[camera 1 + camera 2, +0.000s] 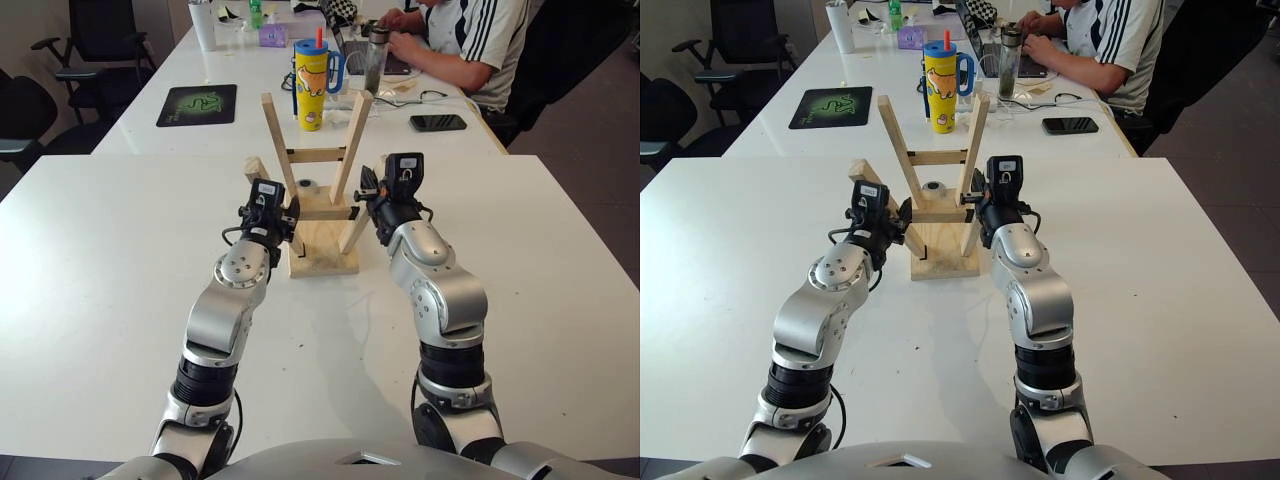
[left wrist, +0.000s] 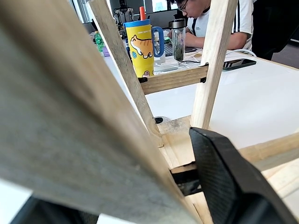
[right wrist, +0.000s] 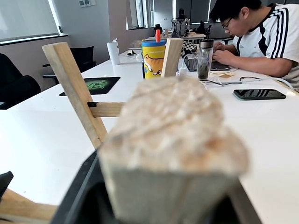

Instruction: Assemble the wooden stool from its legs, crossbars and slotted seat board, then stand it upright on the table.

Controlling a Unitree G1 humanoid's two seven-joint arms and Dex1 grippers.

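Bench (image 1: 120, 260), white and broad, is occupied toward its far edge by the stool (image 1: 283, 150), which is set upside down between the two arms. A second bench (image 1: 170, 75) is placed directly behind it. The seat board (image 1: 325, 262), the widest wooden part, is laid flat on the bench. Two far legs (image 1: 350, 145) are raised from it, splayed apart toward their free ends, and are joined high up by an upper crossbar (image 1: 316, 155). A lower crossbar (image 1: 322, 213) is run across closer to the board, on the near side.

The near-left leg (image 1: 256, 168) is tilted outward to the left and is pinched by the left pincer (image 1: 272, 215). One black finger (image 2: 233, 182) is seen beside the timber in the left wrist view. The near-right leg (image 1: 354, 233) is slanted down toward the board's right edge and is pinched by the right pincer (image 1: 372, 208). In the right wrist view the leg's end is framed by black fingers (image 3: 77, 191) on both sides.

On the second bench a black mouse mat (image 1: 198, 104), a yellow tumbler (image 1: 311, 85) with a blue lid and a dark phone (image 1: 437, 122) are set out behind the stool.
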